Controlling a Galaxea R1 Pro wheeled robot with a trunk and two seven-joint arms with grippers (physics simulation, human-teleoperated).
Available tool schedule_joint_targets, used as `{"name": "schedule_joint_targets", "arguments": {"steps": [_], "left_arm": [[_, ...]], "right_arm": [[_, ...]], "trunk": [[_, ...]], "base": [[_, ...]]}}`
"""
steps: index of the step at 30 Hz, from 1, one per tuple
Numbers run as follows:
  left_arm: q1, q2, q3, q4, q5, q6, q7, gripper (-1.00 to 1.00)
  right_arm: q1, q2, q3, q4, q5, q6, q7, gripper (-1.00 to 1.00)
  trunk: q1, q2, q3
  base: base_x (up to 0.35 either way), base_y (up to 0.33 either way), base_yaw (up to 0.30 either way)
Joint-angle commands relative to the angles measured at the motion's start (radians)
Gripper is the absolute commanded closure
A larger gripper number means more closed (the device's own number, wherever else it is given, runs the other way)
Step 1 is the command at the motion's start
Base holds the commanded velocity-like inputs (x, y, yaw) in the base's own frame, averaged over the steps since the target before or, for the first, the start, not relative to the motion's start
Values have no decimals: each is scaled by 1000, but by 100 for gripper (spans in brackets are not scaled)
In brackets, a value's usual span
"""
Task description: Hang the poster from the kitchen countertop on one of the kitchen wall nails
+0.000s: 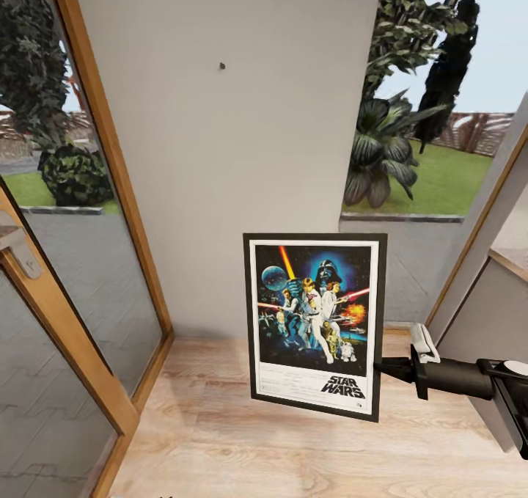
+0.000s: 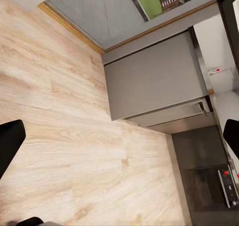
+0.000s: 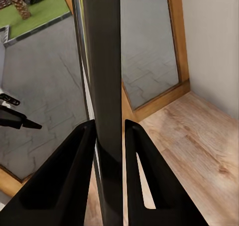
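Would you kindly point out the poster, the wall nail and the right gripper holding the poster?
poster (image 1: 314, 315), head view, middle of the artwork.
wall nail (image 1: 222, 66), head view, the dark nail head on the pale wall.
right gripper (image 3: 109, 136), right wrist view, between the fingertips, on the clamped frame edge.

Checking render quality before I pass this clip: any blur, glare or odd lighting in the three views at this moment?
Head view: flat, even light, the poster sharp and readable, the wall nail a crisp dot, straight door frames leaning outward at the edges. Left wrist view: floor grain soft, no glare. Right wrist view: the poster's edge dark between the right tool's fingers, glass door faintly reflective.
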Motion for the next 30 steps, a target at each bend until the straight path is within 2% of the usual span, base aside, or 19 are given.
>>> {"name": "schedule_joint_targets", "arguments": {"steps": [1, 4, 7, 8, 9, 12, 15, 18, 19, 20, 22, 25, 26, 27, 30], "left_arm": [[-1, 0, 7, 1, -6, -10, -2, -100], [-1, 0, 7, 2, -7, -10, -1, -100], [8, -3, 6, 5, -7, -10, 25, -100], [14, -7, 6, 5, -7, -10, 50, -100], [24, -30, 6, 4, -7, -11, 145, -100], [24, -31, 6, 3, -7, -11, 158, -100], [26, -29, 6, 2, -7, -12, 163, -100], [33, -25, 5, 1, -9, -13, 180, -100], [34, -25, 5, 1, -10, -13, 197, -100], [37, -24, 5, 0, -10, -13, 239, -100], [38, -24, 5, 0, -11, -13, 287, -100], [40, -25, -3, -1, -16, -13, 399, -100], [40, -25, -6, -1, -19, -13, 416, -100], [40, -26, -11, -1, -27, -13, 443, -100], [40, -27, -16, -1, -35, -13, 471, -100]], "right_arm": [[-1, 0, 0, 0, -2, 14, 6, 100], [-1, 0, 0, 1, -3, 16, 6, 100], [-1, 0, 0, -1, -5, 17, 7, 100], [-1, 0, 0, -2, -5, 18, 7, 100], [-1, 16, 4, -6, -5, 21, 6, 100], [-8, 27, 6, -33, -6, 35, 5, 100], [-22, 44, 7, -89, -6, 114, 4, 100], [-76, 89, 9, -164, -6, 210, 4, 100], [-92, 98, 10, -172, -6, 230, 4, 100], [-124, 112, 12, -184, -6, 269, 4, 100], [-154, 124, 13, -192, -5, 304, 4, 100], [-234, 150, 19, -201, -3, 373, 3, 100], [-252, 156, 24, -202, -2, 386, 3, 100], [-295, 166, 39, -204, 1, 420, -4, 100], [-373, 177, 64, -205, 3, 484, -47, 100]], "trunk": [[1, -2, -2], [1, -2, -2], [1, -2, -2], [1, -2, -2], [1, -2, -2], [1, -2, -2], [1, -2, -2], [1, -2, -2], [1, -2, -2], [1, -2, -2], [1, -2, -2], [1, -2, -2], [1, -2, -2], [1, -2, -2], [1, -2, -2]], "base": [[0, 0, -3], [0, 0, -1], [0, 0, 0], [0, 0, 0], [0, 0, 0], [0, 0, 0], [0, 0, 0], [0, 0, 0], [0, 0, 0], [0, 0, 0], [0, 0, 0], [0, 0, 0], [0, 0, 0], [0, 0, 0], [0, 0, 0]]}}
